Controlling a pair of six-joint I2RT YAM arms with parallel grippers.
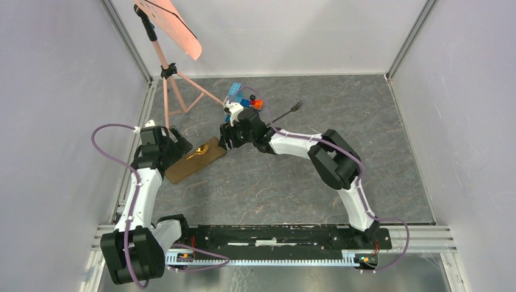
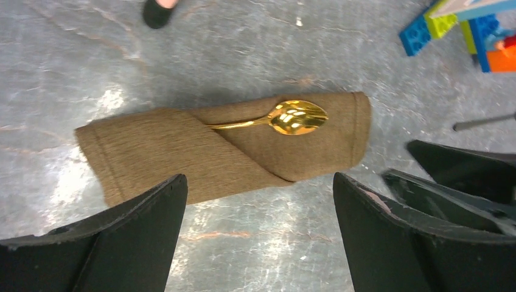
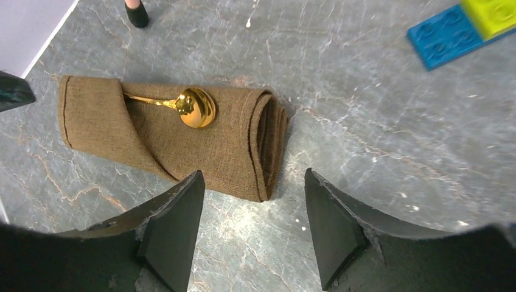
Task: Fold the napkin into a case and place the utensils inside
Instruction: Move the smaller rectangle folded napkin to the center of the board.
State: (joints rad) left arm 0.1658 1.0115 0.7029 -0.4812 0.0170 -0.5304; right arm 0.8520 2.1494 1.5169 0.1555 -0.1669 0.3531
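The brown napkin (image 1: 196, 161) lies folded into a case on the grey table, also in the left wrist view (image 2: 201, 152) and the right wrist view (image 3: 164, 134). The gold spoon (image 1: 198, 152) sits in its fold, handle tucked under the flap, bowl showing (image 2: 297, 117) (image 3: 196, 107). The thin dark fork (image 1: 287, 112) lies apart on the table at the back, its handle end at the left wrist view's right edge (image 2: 484, 121). My left gripper (image 1: 177, 141) (image 2: 258, 201) is open and empty at the napkin's left end. My right gripper (image 1: 226, 137) (image 3: 254, 198) is open and empty at its right end.
Colourful toy blocks (image 1: 243, 97) lie behind the right gripper, also in the wrist views (image 2: 462, 27) (image 3: 465, 27). A pink tripod stand (image 1: 170, 79) with a pink panel stands at the back left. Enclosure walls ring the table.
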